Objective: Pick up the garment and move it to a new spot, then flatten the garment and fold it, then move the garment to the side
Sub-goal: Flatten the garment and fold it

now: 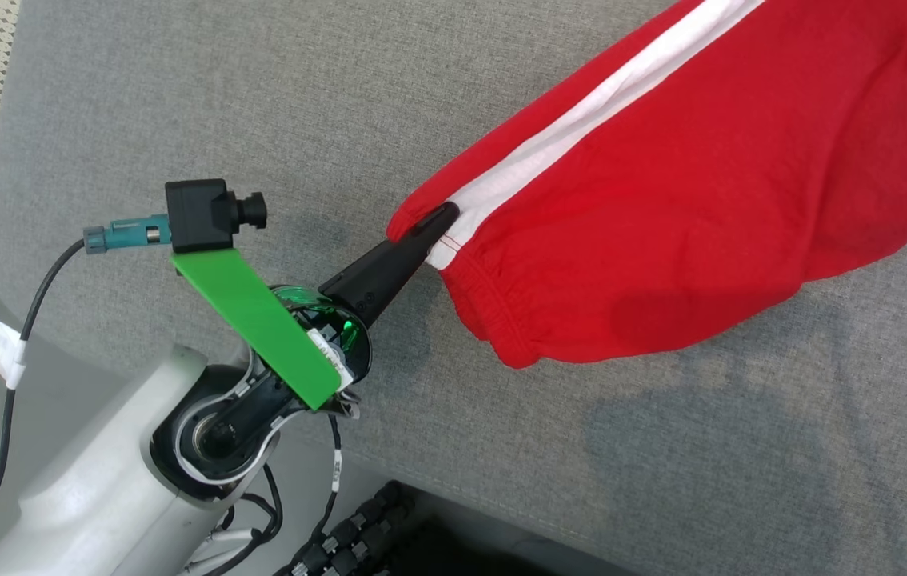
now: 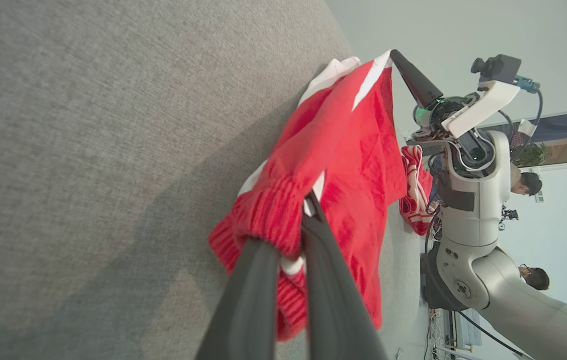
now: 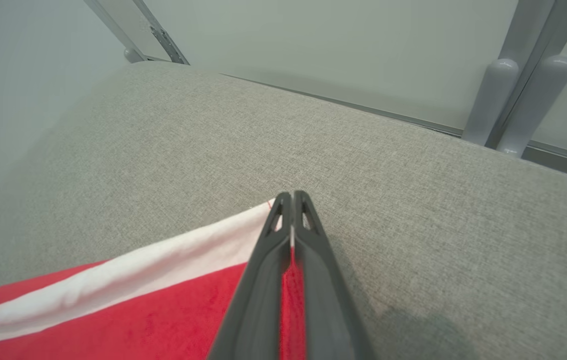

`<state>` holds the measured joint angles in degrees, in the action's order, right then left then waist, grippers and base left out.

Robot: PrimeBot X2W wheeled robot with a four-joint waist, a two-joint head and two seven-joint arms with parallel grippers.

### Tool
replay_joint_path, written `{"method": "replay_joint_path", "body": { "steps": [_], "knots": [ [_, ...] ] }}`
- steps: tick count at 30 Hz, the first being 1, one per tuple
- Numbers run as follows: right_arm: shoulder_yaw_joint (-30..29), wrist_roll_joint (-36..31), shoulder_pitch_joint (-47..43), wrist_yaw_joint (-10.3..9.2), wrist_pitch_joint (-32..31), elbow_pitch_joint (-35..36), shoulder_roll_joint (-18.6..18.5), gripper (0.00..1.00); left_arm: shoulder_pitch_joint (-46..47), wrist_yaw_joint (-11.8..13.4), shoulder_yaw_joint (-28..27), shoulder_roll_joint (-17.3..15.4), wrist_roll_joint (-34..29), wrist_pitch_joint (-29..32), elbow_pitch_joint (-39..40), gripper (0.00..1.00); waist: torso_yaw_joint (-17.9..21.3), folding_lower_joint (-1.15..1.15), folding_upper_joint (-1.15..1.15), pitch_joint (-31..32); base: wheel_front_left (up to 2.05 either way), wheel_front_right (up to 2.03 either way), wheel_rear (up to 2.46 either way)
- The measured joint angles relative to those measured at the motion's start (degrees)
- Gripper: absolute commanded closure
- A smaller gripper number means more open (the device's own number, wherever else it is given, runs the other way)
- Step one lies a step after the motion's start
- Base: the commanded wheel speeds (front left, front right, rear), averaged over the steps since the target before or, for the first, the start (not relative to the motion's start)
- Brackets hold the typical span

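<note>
At the waistband, left gripper [image 1: 445, 214] clamps the red garment [image 1: 701, 200].
Right gripper [image 3: 292, 200] is closed on a white-striped corner; the cloth stretches between them, raised over the grey cushion [image 1: 181, 96], its shadow falling beneath.

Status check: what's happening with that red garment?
Left gripper shut on garment waistband. Right gripper shut on striped edge. Another red-and-white cloth nearby.

The right gripper [image 3: 292, 197] is pinching a corner of the red garment [image 3: 138, 320], its two dark fingers pressing together at the end of the white stripe [image 3: 128, 272]. A grey fabric surface [image 3: 313, 140] is spreading beneath, with two pale posts [image 3: 513, 100] standing at its far edge.
</note>
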<state>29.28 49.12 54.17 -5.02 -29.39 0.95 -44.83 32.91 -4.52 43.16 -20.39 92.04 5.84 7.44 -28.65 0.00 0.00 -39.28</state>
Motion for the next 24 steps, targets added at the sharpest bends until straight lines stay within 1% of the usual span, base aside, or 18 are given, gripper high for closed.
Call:
{"method": "replay_joint_path", "body": {
  "steps": [1, 2, 3, 4, 5, 6, 7, 8, 9, 14, 17, 22, 24],
  "knots": [
    [0.4, -0.4, 0.3, 0.05, 0.0, -0.5, 0.2, 1.0, 0.0, 0.0, 0.0, 0.1, 0.0, 0.0, -0.3, 1.0, 0.0, 0.0, 0.0, 0.0, 0.0, 0.0, 0.0],
    [0.6, -0.7, 0.6, 0.07, 0.0, -1.0, 0.4, 0.84, 0.0, 0.0, 0.0, 0.3, 0.0, 0.0, -0.5, 1.0, 0.0, 0.0, 0.0, -0.1, 0.0, 0.0, 0.0],
    [0.7, -1.0, 0.8, 0.24, 0.0, -1.4, 0.5, 0.56, 0.1, 0.0, 0.1, 0.4, 0.0, 0.0, -0.8, 0.97, 0.0, 0.0, 0.0, -0.1, 0.0, 0.0, 0.0],
    [0.8, -1.2, 1.0, 0.44, 0.0, -1.8, 0.8, 0.07, 0.1, 0.0, 0.1, 0.6, 0.0, 0.0, -1.2, 0.8, 0.0, 0.0, 0.0, -0.1, 0.0, 0.0, 0.0],
    [0.9, -1.3, 1.2, 0.45, 0.1, -2.1, 1.2, 0.0, 0.1, 0.0, 0.1, 0.6, 0.0, 0.0, -1.4, 0.56, 0.0, 0.0, 0.0, -0.1, 0.0, 0.0, 0.0],
    [1.0, -1.4, 1.4, 0.46, 0.1, -2.5, 1.5, 0.0, 0.1, 0.0, 0.1, 0.6, 0.0, 0.0, -1.6, 0.52, 0.0, 0.0, 0.0, -0.1, 0.0, 0.0, 0.0],
    [1.1, -1.5, 1.7, 0.46, 0.2, -2.9, 1.7, 0.0, 0.1, 0.0, 0.1, 0.7, 0.0, 0.0, -1.8, 0.42, 0.1, 0.0, 0.0, -0.1, 0.0, 0.0, 0.0],
    [1.1, -1.6, 1.9, 0.59, 0.6, -3.4, 2.0, 0.0, 0.1, 0.0, 0.0, 0.7, 0.0, 0.0, -2.1, 0.22, 0.2, 0.0, 0.0, -0.1, 0.0, 0.0, 0.0],
    [1.2, -1.7, 2.0, 0.99, 1.0, -3.9, 2.3, 0.0, 0.1, 0.0, -0.1, 0.7, 0.0, -0.1, -2.6, 0.0, 0.3, 0.0, 0.0, 0.0, 0.0, 0.0, 0.0],
    [1.4, -1.7, 2.0, 1.59, 2.9, -5.6, 4.0, 0.0, 0.1, 0.0, -0.3, 0.6, 0.0, -0.4, -3.6, 0.0, 1.2, 0.0, 0.0, 0.7, 0.0, 0.0, 0.0],
    [1.3, -1.7, 2.0, 2.3, 4.1, -6.7, 4.9, 0.0, 0.1, 0.1, -0.8, 0.5, 0.0, -0.9, -4.1, 0.0, 1.9, 0.0, 0.0, 1.3, 0.0, 0.0, 0.0],
    [1.3, -1.1, 1.8, 3.59, 5.7, -8.1, 5.4, 0.0, -0.1, 0.6, -1.7, -0.3, 0.0, -2.0, -4.1, 0.0, 3.2, 0.0, 0.0, 2.9, 0.0, 0.0, 0.0],
    [1.4, -0.6, 1.6, 4.02, 6.0, -8.6, 5.6, 0.0, -0.5, 1.3, -2.6, -0.6, 0.1, -3.0, -3.8, 0.0, 3.8, 0.0, 0.0, 3.5, 0.0, 0.0, 0.0]
  ]
}}
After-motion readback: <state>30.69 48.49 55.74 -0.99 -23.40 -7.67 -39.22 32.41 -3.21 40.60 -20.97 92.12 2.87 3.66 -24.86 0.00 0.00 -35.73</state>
